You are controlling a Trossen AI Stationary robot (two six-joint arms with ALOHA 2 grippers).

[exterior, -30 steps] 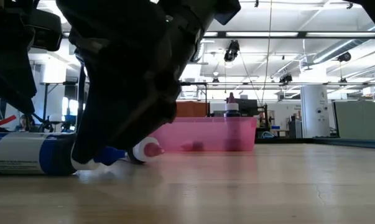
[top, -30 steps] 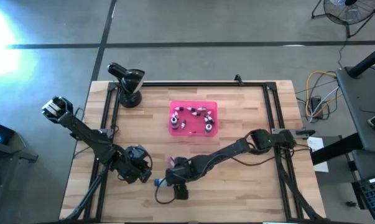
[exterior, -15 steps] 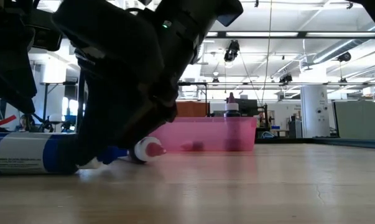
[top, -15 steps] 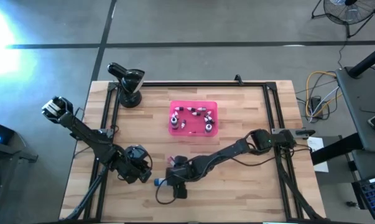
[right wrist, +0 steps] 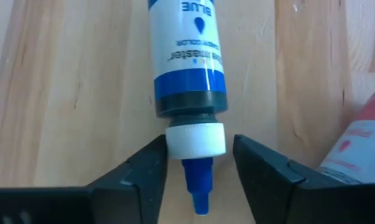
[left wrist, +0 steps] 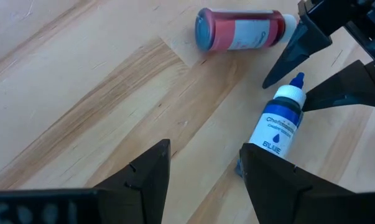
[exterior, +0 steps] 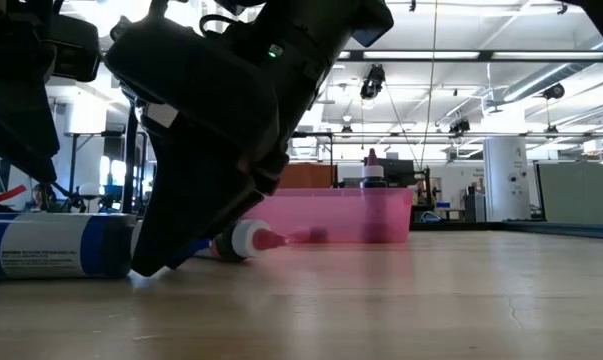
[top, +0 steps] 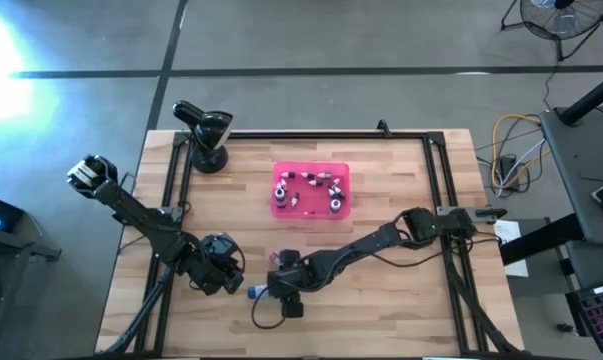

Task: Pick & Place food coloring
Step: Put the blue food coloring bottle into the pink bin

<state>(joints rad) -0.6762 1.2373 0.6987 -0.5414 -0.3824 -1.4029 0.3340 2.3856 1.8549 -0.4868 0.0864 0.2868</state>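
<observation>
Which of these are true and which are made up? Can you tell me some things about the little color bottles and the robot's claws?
1. The blue bottle is lying on its side on the table. True.
2. The right gripper has its fingers on either side of the blue bottle's white cap. True.
3. The red bottle is standing upright. False: it is lying on its side near the blue one.
4. The pink tray is empty. False: several small bottles are inside it.
5. The left gripper is holding a bottle. False: it is open, with only bare wood between its fingers.
</observation>
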